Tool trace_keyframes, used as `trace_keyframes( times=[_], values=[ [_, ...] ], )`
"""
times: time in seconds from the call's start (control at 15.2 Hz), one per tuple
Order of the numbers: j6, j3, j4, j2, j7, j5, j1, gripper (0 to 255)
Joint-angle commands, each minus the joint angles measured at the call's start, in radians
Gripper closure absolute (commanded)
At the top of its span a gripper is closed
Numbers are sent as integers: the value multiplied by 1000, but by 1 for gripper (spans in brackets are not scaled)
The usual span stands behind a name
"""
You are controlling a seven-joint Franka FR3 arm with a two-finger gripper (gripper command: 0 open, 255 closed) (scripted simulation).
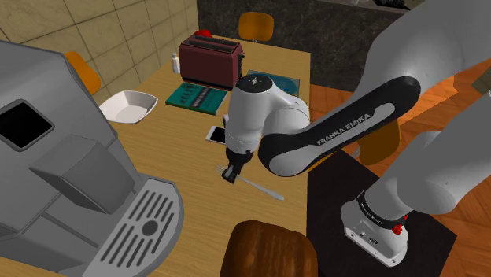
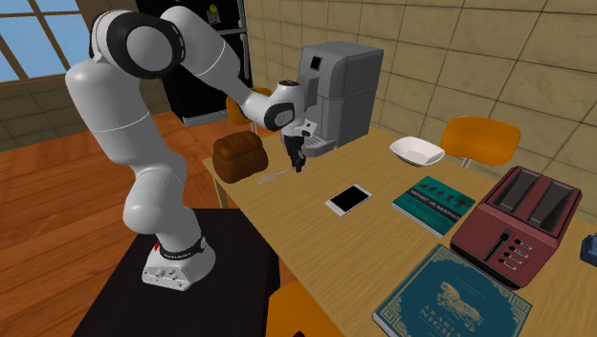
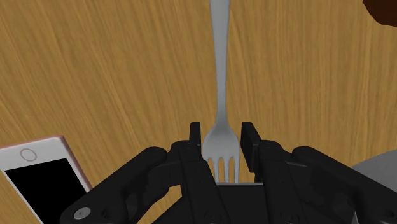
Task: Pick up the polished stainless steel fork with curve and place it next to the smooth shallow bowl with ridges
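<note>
The gripper is down on the table, straddling the tine end of the grey metal fork, probably so that the long handle trails free; whether it has closed on the fork I cannot tell. The fork lies flat near the table's stand-side edge. The white bowl sits well apart, by the wall-side edge. The arm reads "FRANKA EMIKA"; the book covers' lettering is illegible.

The silver metal fork lies on the wooden table between my black fingers — white-rimmed phone near, shallow white bowl well apart.
</note>
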Motion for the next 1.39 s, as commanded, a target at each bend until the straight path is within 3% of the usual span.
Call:
trace_keyframes(
  times=[0.0,0.59,0.92,1.32],
  values=[
    [-31,-4,9,-25,-17,21,3,255],
    [-159,-25,54,-118,-62,79,16,255],
    [-179,-32,242,74,-27,-57,-39,255],
    [-249,-67,505,301,5,-195,-41,255]
  ],
)
